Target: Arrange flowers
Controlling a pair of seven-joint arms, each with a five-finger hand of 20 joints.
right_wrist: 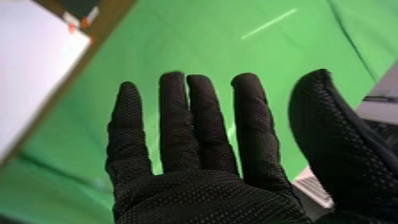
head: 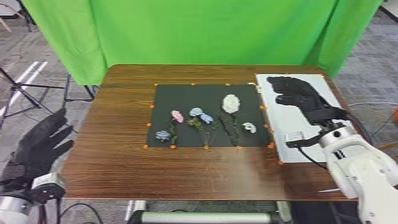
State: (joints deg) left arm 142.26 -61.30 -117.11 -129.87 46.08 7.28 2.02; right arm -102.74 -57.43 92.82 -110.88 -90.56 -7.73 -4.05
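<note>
In the head view, several flowers lie on a dark mat (head: pixel 182 137): a white one (head: pixel 231 103), a pink one (head: pixel 177 116), light blue ones (head: pixel 196 112) in the middle, a blue one (head: pixel 163 135) at the lower left and a small white one (head: pixel 250 127) at the right. My right hand (head: pixel 300 96) is over the white board, right of the mat, apart from the flowers. My left hand (head: pixel 40 142) is beyond the table's left edge, fingers straight. The right wrist view has my right hand (right_wrist: pixel 209 195) open, fingers straight, holding nothing.
A white board (head: pixel 298 152) lies along the table's right side, beside the mat. Small orange markers line the mat's edges. The brown table (head: pixel 169 177) borders a green curtain (head: pixel 213 32) at the back. Tripod legs stand on the floor at the left.
</note>
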